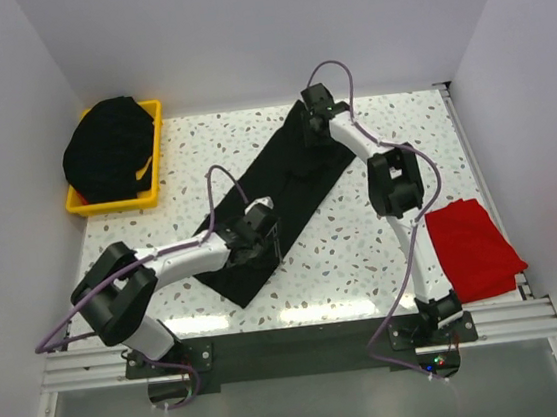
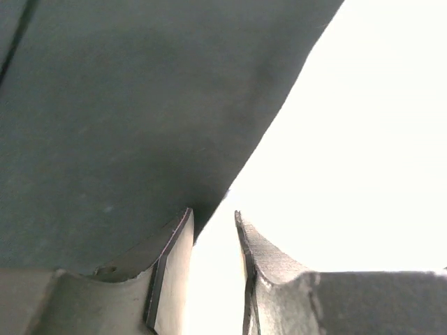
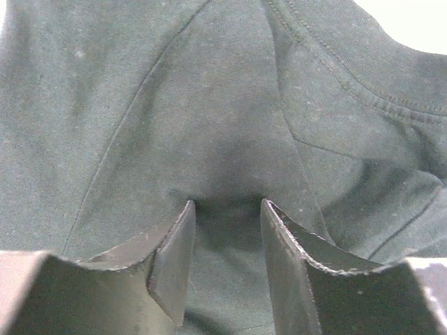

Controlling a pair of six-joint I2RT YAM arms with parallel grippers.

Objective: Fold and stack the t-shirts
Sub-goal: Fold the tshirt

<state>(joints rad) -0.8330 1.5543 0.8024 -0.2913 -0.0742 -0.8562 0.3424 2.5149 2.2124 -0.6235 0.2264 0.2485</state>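
Lying on the table: one black t-shirt is stretched out as a long, narrow strip. It runs on a slant from the near left to the far middle of the surface.
Surface: the table is a white terrazzo top flecked with dark and brown chips. It is brightly lit, and in the left wrist view it washes out to plain white.
Room: plain white walls close in the table on the left, far and right sides. A metal rail runs along the near edge, and the arm bases are bolted to it.
Left gripper: it sits low at the near end of the strip, right at the cloth's edge. Its jaws are parted, with bare table showing through the gap and nothing pinched.
Right gripper: it is at the far end of the same shirt, close to the collar seam. Its fingertips are down on the fabric, spread apart, with cloth lying flat between them and none clamped.
Red t-shirt: it lies flat by the right edge of the table, well apart from the black strip.
Yellow bin: it stands at the far left corner of the table and holds a heap of black t-shirts piled above its rim.
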